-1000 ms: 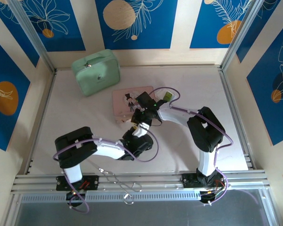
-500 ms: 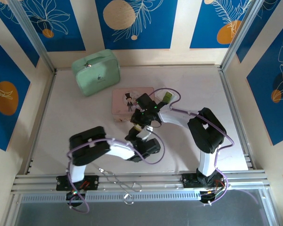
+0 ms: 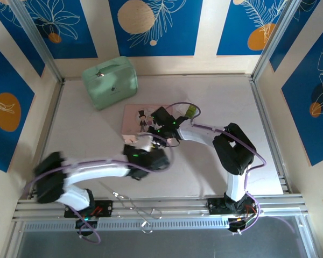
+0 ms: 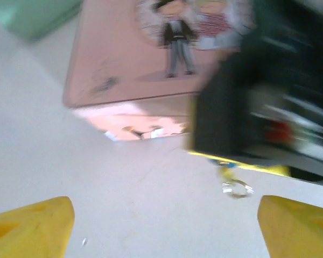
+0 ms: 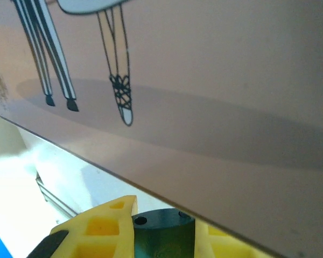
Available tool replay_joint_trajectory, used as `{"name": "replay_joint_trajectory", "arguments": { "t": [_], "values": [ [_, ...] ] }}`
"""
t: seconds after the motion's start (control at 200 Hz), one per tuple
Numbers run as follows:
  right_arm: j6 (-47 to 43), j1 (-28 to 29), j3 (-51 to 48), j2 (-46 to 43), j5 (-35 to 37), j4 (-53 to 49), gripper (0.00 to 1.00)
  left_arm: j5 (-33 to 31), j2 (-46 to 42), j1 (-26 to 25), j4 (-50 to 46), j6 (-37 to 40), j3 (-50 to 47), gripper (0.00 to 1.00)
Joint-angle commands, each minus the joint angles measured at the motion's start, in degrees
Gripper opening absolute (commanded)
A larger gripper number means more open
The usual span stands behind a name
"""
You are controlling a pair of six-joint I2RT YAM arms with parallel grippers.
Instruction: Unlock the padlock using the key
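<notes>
Left tool [image 4: 164, 224]: yellow fingertips [image 4: 35, 224] sit at the two lower corners of the wrist view, spread wide with nothing between them. It is well above the table [image 4: 124, 188] and faces the near wall of the pink tin. Its arm is blurred in the top view.

Right tool [image 5: 164, 228]: at the near edge of the tin's lid. Its yellow fingers are drawn in against a dark green piece [image 5: 161, 239] held between them (the padlock's body).

Padlock [image 4: 141, 131]: dark green, held between the right tool's yellow fingers. It cannot be told whether the shackle is closed.

Metal ring [image 4: 236, 188]: small, hanging under the right tool, just above the table.

Pink tin [image 3: 137, 119]: lies flat at mid-table, with a printed couple on its lid.

Mint case [image 3: 109, 80]: at the far left of the table, apart from the tin.

Olive-green block [image 3: 190, 110]: just right of the tin.
</notes>
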Motion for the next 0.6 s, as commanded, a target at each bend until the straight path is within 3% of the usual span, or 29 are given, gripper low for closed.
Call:
{"name": "replay_joint_trajectory", "arguments": {
  "t": [0.0,0.11,0.245,0.42,0.595],
  "values": [
    [0.1,1.5,-2.2,2.9,-1.1,-9.1,0.0,15.0,-10.1,3.5,0.5,-5.5,-7.5,0.84],
    [-1.3,3.7,-1.0,3.2,3.7,-11.4,0.0,20.9,-17.0,9.0,0.1,-4.8,-9.4,0.83],
    [-2.4,6.4,0.5,5.0,8.1,-14.3,0.0,30.4,-18.4,17.7,5.5,-2.4,-11.6,0.77],
    [-2.7,8.7,0.2,7.3,11.1,-15.5,0.04,35.5,-16.6,22.4,10.0,-1.2,-10.8,0.77],
    [-4.5,10.3,7.8,10.9,17.4,-24.3,0.04,39.9,-14.6,25.2,14.0,-1.5,-11.7,0.76]
  ]
}}
